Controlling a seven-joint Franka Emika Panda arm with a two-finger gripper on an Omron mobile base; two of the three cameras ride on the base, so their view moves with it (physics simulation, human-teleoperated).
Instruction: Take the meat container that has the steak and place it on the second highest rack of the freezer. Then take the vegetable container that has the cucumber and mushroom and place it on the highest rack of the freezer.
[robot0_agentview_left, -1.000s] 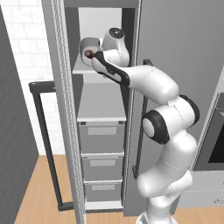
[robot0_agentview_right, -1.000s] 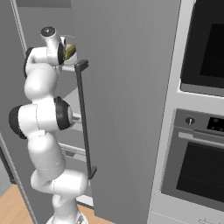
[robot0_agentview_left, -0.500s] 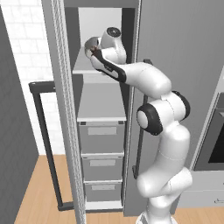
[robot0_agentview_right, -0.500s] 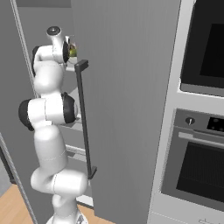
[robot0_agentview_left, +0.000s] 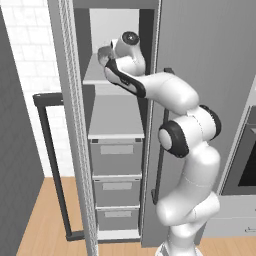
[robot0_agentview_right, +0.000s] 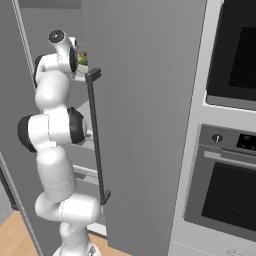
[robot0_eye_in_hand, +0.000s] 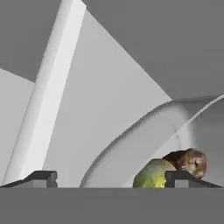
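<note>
The arm reaches up into the open freezer, its gripper up at the highest rack, toward 11 o'clock in the left base view. In the hand view the gripper has its two dark fingertips set wide apart, and the curved grey rim of the vegetable container sweeps between them; whether the tips actually press on the rim cannot be told. Inside the container, toward 4 o'clock of that view, lie the green cucumber and, touching it, the brown mushroom. In the right base view the vegetable container peeks out just beside the wrist at 10 o'clock, level with the top of the dark door handle. Below the rack, in the left base view, are a second shelf and three stacked drawers. A wall oven stands at 4 o'clock in the right base view.
</note>
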